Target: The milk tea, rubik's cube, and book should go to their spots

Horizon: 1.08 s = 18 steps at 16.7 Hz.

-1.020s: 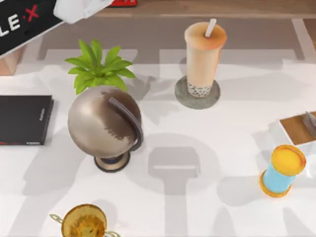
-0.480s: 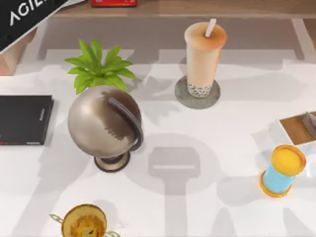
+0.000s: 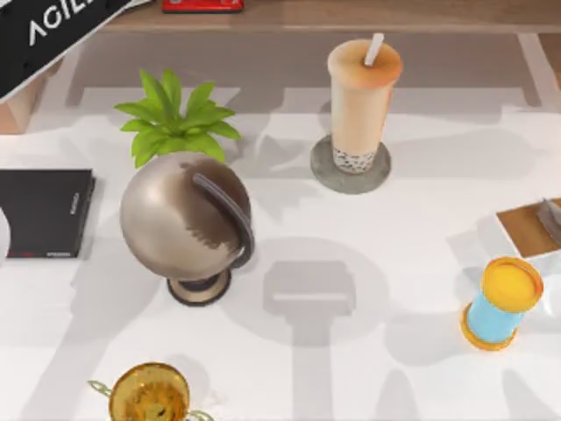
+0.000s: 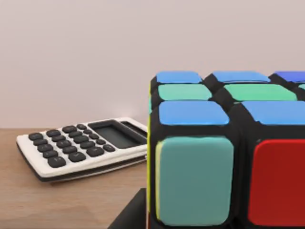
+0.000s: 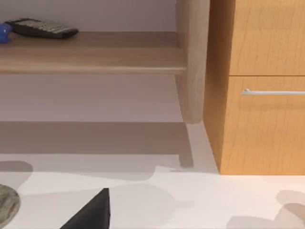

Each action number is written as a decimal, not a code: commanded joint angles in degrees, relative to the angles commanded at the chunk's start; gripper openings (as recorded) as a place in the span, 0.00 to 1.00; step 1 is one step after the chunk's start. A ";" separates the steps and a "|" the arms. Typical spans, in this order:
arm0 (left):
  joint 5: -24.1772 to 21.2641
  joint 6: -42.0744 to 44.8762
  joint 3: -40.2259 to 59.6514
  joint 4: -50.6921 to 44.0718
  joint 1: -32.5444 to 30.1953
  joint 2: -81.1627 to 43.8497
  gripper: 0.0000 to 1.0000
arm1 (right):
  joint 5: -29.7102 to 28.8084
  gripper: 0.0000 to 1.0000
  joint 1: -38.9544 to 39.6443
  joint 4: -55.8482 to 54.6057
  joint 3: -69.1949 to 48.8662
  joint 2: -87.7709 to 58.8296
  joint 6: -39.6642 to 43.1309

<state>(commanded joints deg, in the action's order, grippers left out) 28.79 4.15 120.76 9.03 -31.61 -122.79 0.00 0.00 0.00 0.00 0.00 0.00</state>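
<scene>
**Tea placed, cube on the shelf, book unseen**

The milk tea (image 3: 364, 101) stands upright on its coaster (image 3: 350, 167), so that part looks done. The cube (image 4: 228, 152) sits on a wooden shelf (image 4: 57, 200) close before the left wrist camera, beside a calculator (image 4: 83, 145); whether the left fingers are apart or clamped I cannot tell. The black slab (image 3: 44, 213) at the table's left lies bare, so the book's placing seems left to do. A globe (image 3: 186, 219) and plant (image 3: 173, 118) stand near the slab. The right arm idles; its fingers I cannot tell either.
</scene>
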 joint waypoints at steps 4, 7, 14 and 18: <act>0.00 0.00 0.00 0.00 0.00 0.00 0.45 | 0.00 1.00 0.00 0.00 0.00 0.00 0.00; 0.00 0.00 0.00 0.00 0.00 0.00 0.68 | 0.00 1.00 0.00 0.00 0.00 0.00 0.00; 0.00 0.00 0.00 0.00 0.00 0.00 1.00 | 0.00 1.00 0.00 0.00 0.00 0.00 0.00; 0.00 0.00 0.00 0.00 0.00 0.00 1.00 | 0.00 1.00 0.00 0.00 0.00 0.00 0.00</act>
<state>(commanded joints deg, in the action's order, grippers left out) 28.79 4.15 120.76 9.03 -31.61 -122.79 0.00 0.00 0.00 0.00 0.00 0.00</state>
